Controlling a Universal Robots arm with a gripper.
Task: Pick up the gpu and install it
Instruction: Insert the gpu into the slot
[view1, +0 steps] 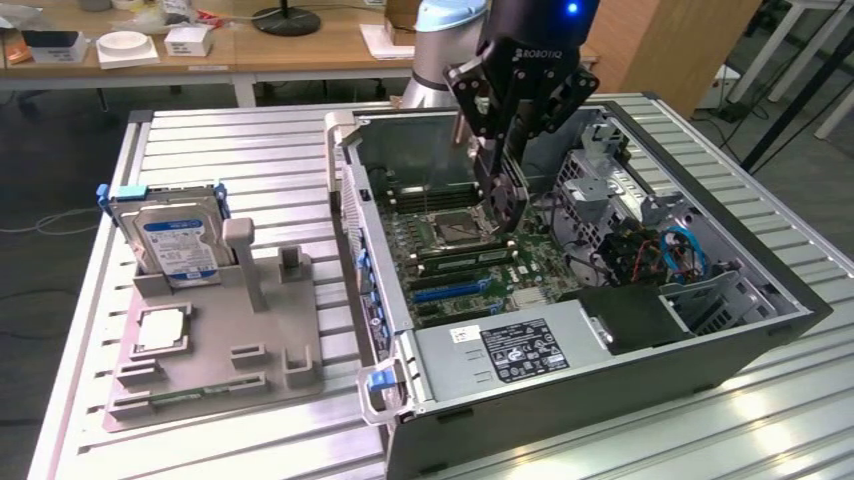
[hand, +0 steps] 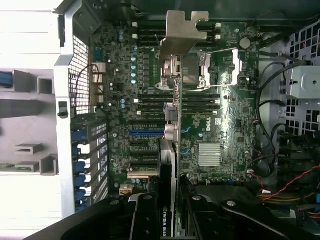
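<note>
Closest to the wrist camera is the gripper (hand: 171, 222). Its black fingers (hand: 145, 220) are mostly cut off by the frame edge, and they're clamped on either side of the gpu (hand: 169, 160). So the jaws are closed down onto that thin card with nothing but its thickness between them.

You only get the card edge-on from there, so its face is hidden. The silver bracket (hand: 181, 37) at the far end covers part of the processor socket (hand: 200, 75) behind it. The lettering on the card's edge between the fingers runs out of frame. There's a blue slot (hand: 146, 133) on the motherboard (hand: 220, 115) just beside the card, but honestly I can't tell if the card lines up with any slot.

In the exterior view the gripper (view1: 507, 150) hangs over the open computer case (view1: 747, 340), and the arm is chopped off at the top. The gpu (view1: 503, 195) hangs upright from it, above the motherboard (view1: 461, 265) near the processor socket (view1: 451, 230). It's a dark card against dark parts, so I can't make out where its lower edge ends or whether it touches anything.

Off to the exterior view's left, well apart from the case, a hard drive (view1: 176, 245) with a blue label stands in a grey holder (view1: 267, 380) on the slatted metal table (view1: 200, 130). A small flat square thing (view1: 160, 330) also lies in the holder, too small to identify.
</note>
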